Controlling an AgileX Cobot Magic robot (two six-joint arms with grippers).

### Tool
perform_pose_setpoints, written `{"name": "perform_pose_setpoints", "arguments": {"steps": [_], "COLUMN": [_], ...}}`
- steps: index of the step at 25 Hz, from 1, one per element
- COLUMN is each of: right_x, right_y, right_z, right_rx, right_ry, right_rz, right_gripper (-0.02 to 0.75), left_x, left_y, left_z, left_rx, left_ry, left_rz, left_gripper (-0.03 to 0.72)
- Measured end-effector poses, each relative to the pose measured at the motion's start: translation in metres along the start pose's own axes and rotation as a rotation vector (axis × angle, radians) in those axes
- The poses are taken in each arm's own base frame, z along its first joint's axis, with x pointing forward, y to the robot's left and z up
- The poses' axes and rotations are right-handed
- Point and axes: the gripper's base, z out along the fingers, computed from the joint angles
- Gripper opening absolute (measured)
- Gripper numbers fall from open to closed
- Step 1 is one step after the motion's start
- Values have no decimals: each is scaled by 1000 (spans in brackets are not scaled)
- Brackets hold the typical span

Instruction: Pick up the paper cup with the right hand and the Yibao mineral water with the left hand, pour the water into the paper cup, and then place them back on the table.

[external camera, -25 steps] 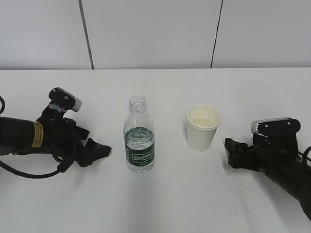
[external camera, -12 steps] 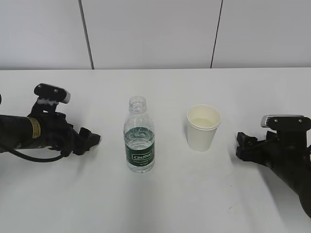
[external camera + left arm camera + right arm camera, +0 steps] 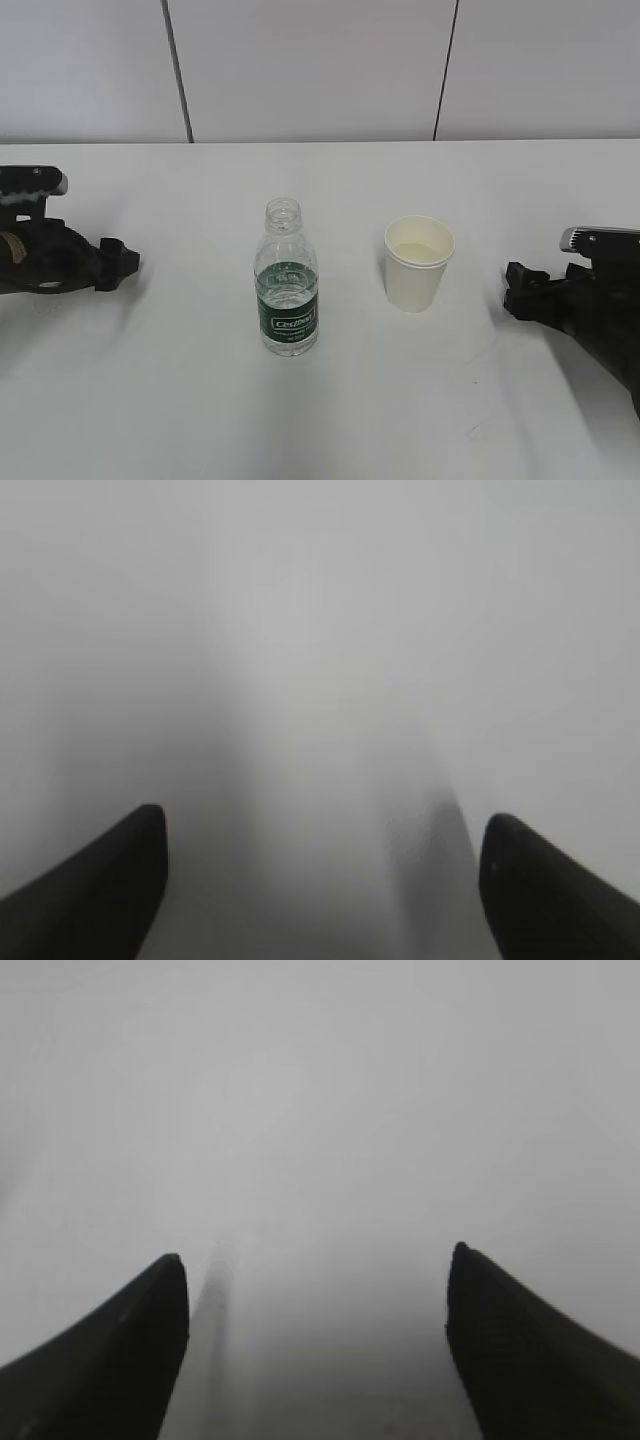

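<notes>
The Yibao mineral water bottle [image 3: 288,281] stands upright and capless near the middle of the white table [image 3: 330,400]. The off-white paper cup [image 3: 417,262] stands upright to its right, apart from it. My left gripper [image 3: 122,266] lies low at the far left, well away from the bottle. My right gripper [image 3: 520,288] lies low at the far right, away from the cup. Both wrist views show only blurred white table between wide-spread black fingertips: left gripper [image 3: 325,845], right gripper [image 3: 315,1295]. Both are open and empty.
A white panelled wall [image 3: 320,70] with two dark seams rises behind the table's far edge. The arms rest along the table's left and right sides.
Both arms have drawn back outward: the left gripper moved left away from the bottle, the right gripper moved right away from the cup. Bottle and cup have not moved.
</notes>
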Motion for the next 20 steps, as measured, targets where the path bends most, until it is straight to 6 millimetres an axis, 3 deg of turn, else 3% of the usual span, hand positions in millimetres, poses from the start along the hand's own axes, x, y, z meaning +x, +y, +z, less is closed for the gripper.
{"name": "perform_pose_setpoints", "arguments": {"steps": [6,10,14,20], "right_x": [-4,-16,-35,-79], "right_y": [6,9,12,17], "right_z": [11,19,20,21], "right_rx": [-49,-56,-52,-48], "right_ry": [48,105,192,319], "right_rz": [14,13,14,11], "right_gripper": [626,626,625,619], "left_x": [-15,-30,-41,-66], "left_y": [19,29,37,47], "left_z": [3,3,0,-9], "left_rx": [-128,-217,-292,-406], "left_ry": [123,213,298,440], "left_rz": [-6,-19,-42,-93], "left_gripper": [584,584,584,584]}}
